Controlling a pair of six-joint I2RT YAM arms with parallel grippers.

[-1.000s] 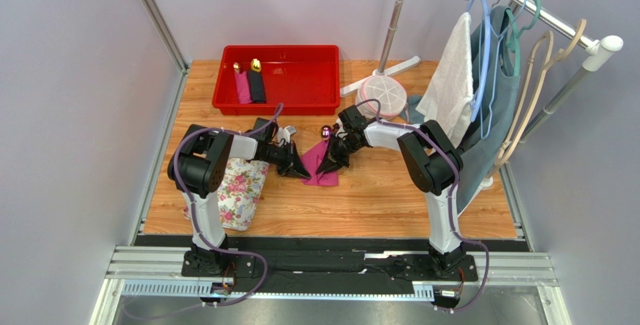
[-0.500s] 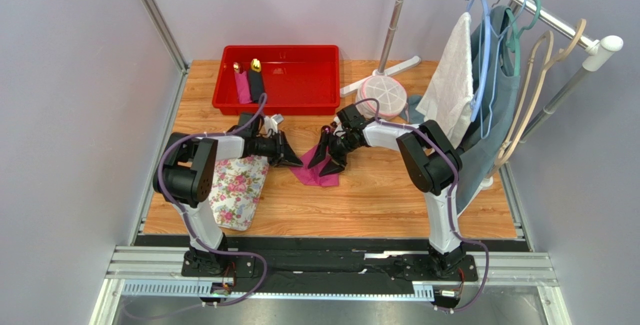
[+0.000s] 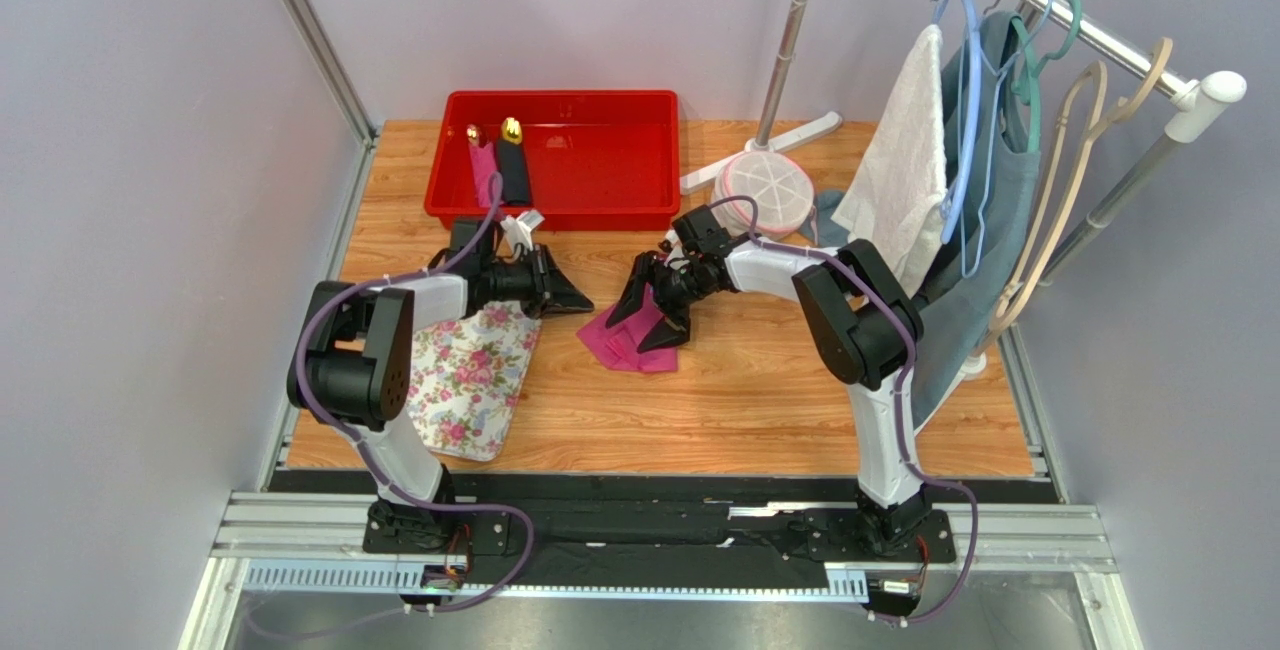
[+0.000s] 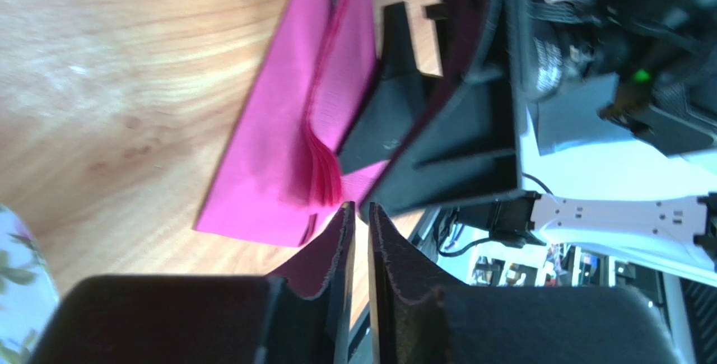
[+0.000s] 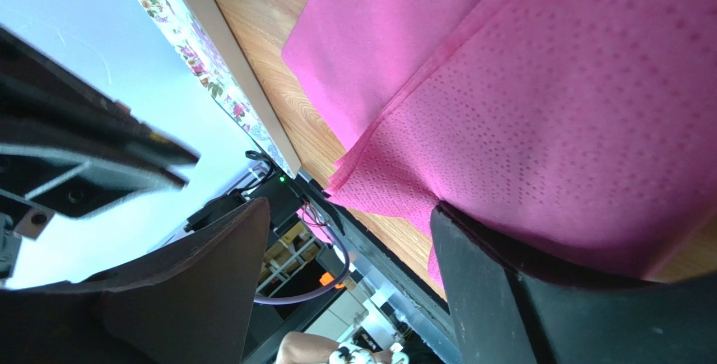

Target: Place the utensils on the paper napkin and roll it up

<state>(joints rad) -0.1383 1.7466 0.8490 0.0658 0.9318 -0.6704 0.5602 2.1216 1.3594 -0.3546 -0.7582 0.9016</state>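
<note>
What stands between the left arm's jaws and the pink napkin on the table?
Nothing visible. Only bare wood of the table separates the left gripper from the paper napkin. The right gripper is over the napkin's other side, jaws spread, not between them.

The bench (image 3: 751,395) is a light wood-grain board. At its far edge, left of centre, sits a red bin (image 3: 550,212). A white floral cloth (image 3: 473,380) lies flat on the near left part. Near the middle lies the magenta paper napkin (image 3: 631,343), folded over itself with its layers showing along one edge, apart from the cloth. On the far right rest a white round disc (image 3: 759,188) and, just beside it, the white foot (image 3: 789,136) of a pole.
</note>
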